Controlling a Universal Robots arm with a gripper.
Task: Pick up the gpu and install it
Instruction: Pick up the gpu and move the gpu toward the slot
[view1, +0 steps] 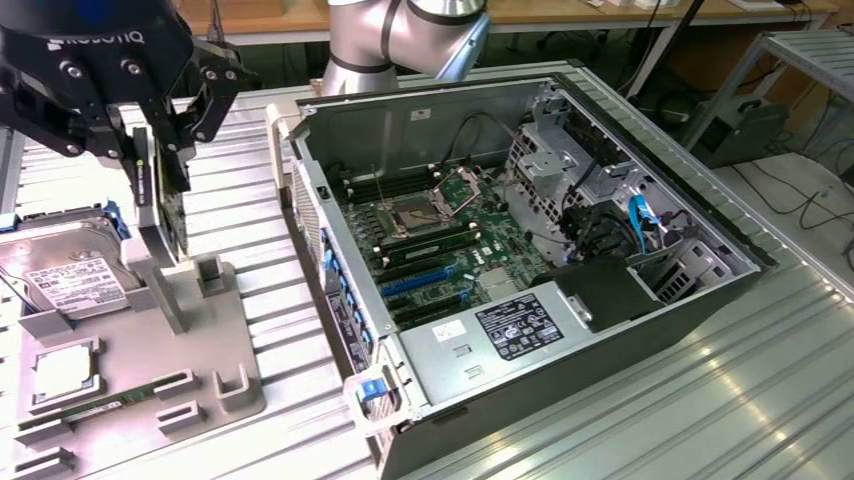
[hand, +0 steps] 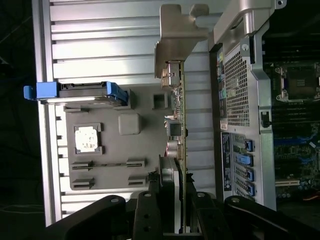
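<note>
Grey moulded tray lies on the ribbed table at the exterior view's left, carrying a hard drive with a white label and a square chip near it. Over the tray's far part hangs the black gripper, narrowed onto the gpu. The gpu stands upright on edge, its lower end just beside the tray's stand; whether card and stand touch I cannot tell. From the wrist the gpu shows edge-on, clamped in the gripper, with its silver bracket at the far end. At the exterior view's right sits the open case, motherboard exposed, apart from the card.
</note>
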